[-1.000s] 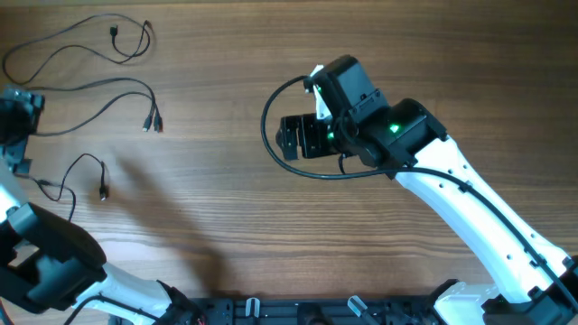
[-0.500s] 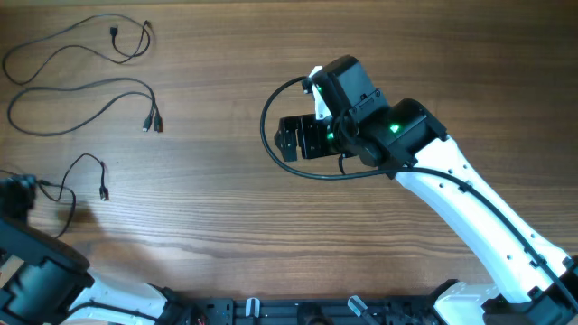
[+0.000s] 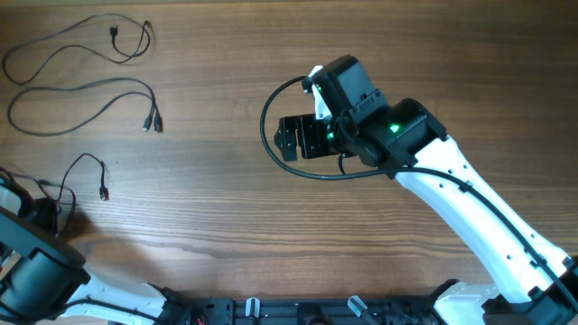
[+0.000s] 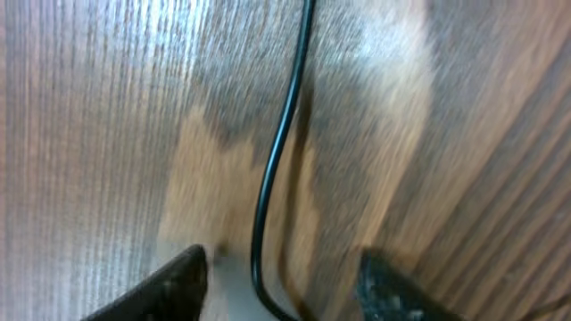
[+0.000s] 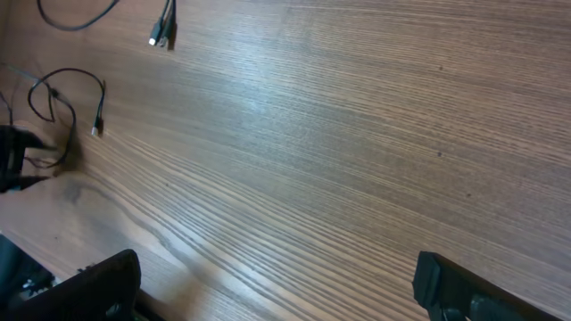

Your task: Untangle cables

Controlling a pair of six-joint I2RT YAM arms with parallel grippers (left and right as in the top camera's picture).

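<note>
Three thin black cables lie apart at the table's left: a far one [image 3: 77, 41], a middle one [image 3: 86, 95] and a short near one [image 3: 86, 167]. The near cable's end runs into my left gripper [image 3: 41, 212] at the left edge. In the left wrist view that cable [image 4: 277, 160] passes between the fingers [image 4: 183, 285] with a gap on each side, so the left gripper [image 4: 285, 290] is not shut on it. My right gripper [image 3: 284, 137] hovers over mid-table, and in its own view the right gripper [image 5: 277, 285] stands wide open over bare wood.
The right arm's thicker black wire [image 3: 271, 135] loops beside its wrist. The right wrist view shows the near cable [image 5: 67, 94] and plug ends of the middle cable [image 5: 163, 31] at its upper left. The wooden table [image 3: 199, 217] lies between the arms.
My left gripper has pulled back from beside the middle cable toward the near left edge, to the short cable's end, and its jaws have narrowed. The right arm is unmoved.
</note>
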